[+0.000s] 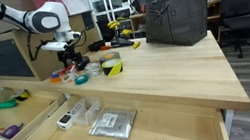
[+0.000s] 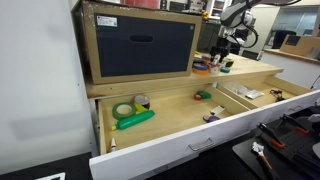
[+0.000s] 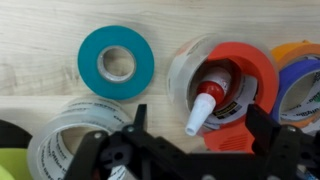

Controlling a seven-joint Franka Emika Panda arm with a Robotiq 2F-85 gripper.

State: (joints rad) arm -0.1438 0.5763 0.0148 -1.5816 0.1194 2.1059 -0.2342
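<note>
Claw [image 3: 200, 120] spread wide, 2 fingers [image 3: 138, 122] well apart, nothing pinched between them. In the wrist view it comes in from the bottom edge.

The white-tipped red tube [image 3: 205, 100] lies between the finger lines and stands tilted inside the orange-red tape ring [image 3: 240, 75]. Cannot tell whether the claw touches either. The ring sits on the light wood counter [image 1: 166, 74], near its front edge under the arm.

Around it:
- teal tape roll [image 3: 116, 62], flat, just beside the ring
- clear tape roll [image 3: 68, 140], under the claw's near finger
- purple roll [image 3: 305, 85], touching the ring's far side, cut off by the frame edge

In both exterior views the claw [image 1: 71, 58] [image 2: 222, 57] hangs low over the cluster of rolls. A yellow-and-black striped roll [image 1: 112, 67] sits near the cluster and a black bin [image 1: 177, 16] stands well apart. The drawer [image 1: 32, 120] below the counter stands open.
</note>
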